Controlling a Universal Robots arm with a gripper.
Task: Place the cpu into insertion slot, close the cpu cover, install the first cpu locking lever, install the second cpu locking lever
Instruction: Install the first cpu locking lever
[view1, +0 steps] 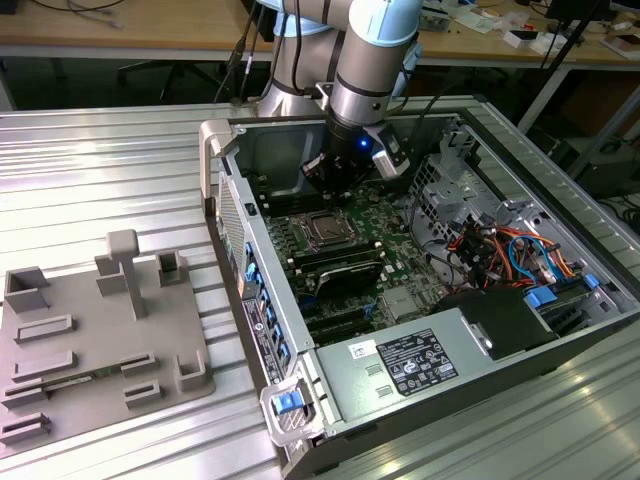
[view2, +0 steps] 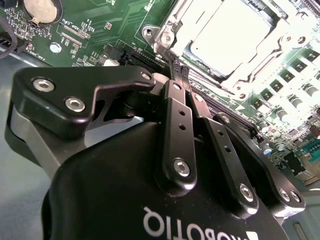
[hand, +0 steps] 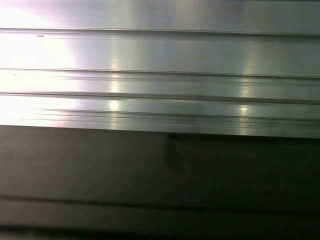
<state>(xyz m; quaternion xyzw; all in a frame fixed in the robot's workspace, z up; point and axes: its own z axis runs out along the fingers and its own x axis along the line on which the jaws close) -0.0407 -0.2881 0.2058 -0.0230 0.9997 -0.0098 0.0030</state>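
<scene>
exterior view: the black gripper (view1: 325, 175) hangs inside the open grey computer case (view1: 420, 385), just behind the socket on the green motherboard (view1: 400, 225). second wrist view: fingers (view2: 176, 85) pinched together, holding nothing; small silvery-grey square cpu (view2: 227, 37) seated, silvery hinged cpu cover (view2: 172, 35) framing it. risk: fingertips slipping off a thin lever and scraping the motherboard.

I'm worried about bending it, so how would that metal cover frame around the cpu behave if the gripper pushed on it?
The cpu cover looks like thin sheet metal, so it probably flexes under an off-centre push. Its shiny surface may be slippery for the gripper. It lies over the cpu with bolts at its edge, so it likely stays put rather than sliding.
</scene>
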